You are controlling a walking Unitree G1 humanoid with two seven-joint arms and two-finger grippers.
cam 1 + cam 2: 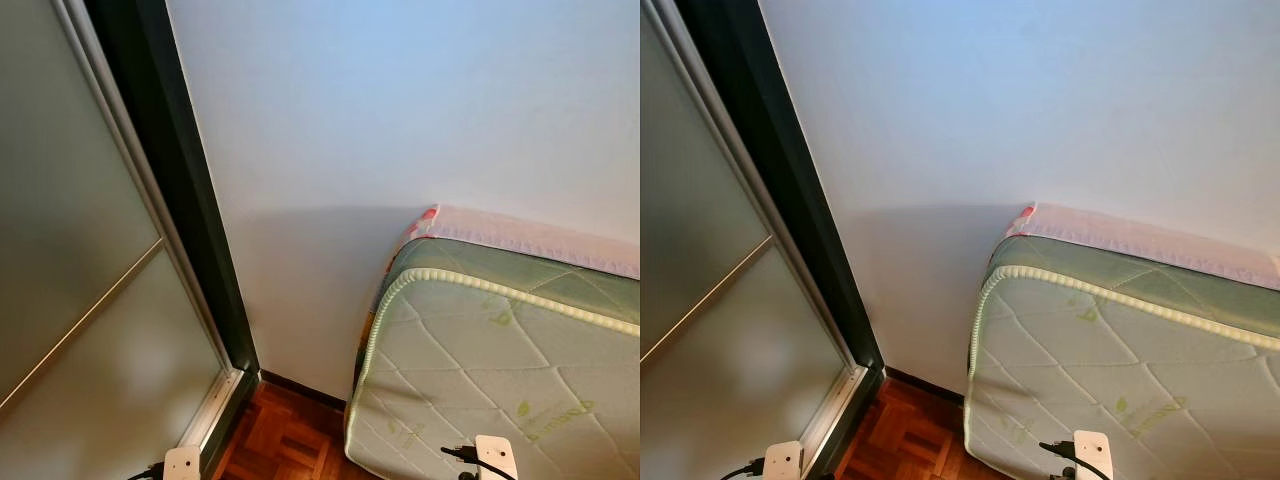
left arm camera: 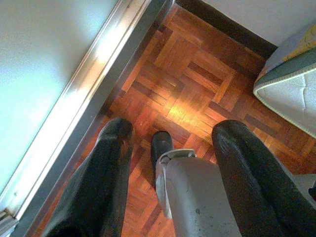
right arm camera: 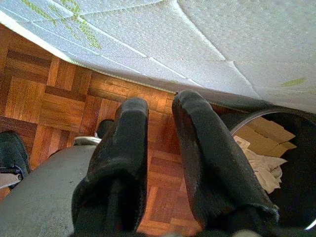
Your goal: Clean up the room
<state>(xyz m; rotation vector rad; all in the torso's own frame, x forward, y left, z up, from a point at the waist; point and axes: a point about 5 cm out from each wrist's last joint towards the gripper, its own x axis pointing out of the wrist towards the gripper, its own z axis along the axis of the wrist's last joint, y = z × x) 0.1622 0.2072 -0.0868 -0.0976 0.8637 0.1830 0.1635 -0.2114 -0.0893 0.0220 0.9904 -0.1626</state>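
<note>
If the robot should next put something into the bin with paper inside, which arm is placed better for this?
Probably the right. The right gripper hangs empty and open beside the mattress, with the bin close by it. The left gripper hangs over bare parquet floor by the sliding door.

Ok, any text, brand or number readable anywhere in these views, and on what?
Nothing legible.
The white quilted mattress with green piping carries green printed markings, one of them possibly a brand word, too blurred to read.
The frosted sliding door, wooden parquet floor and round bin of crumpled paper show no lettering.
</note>
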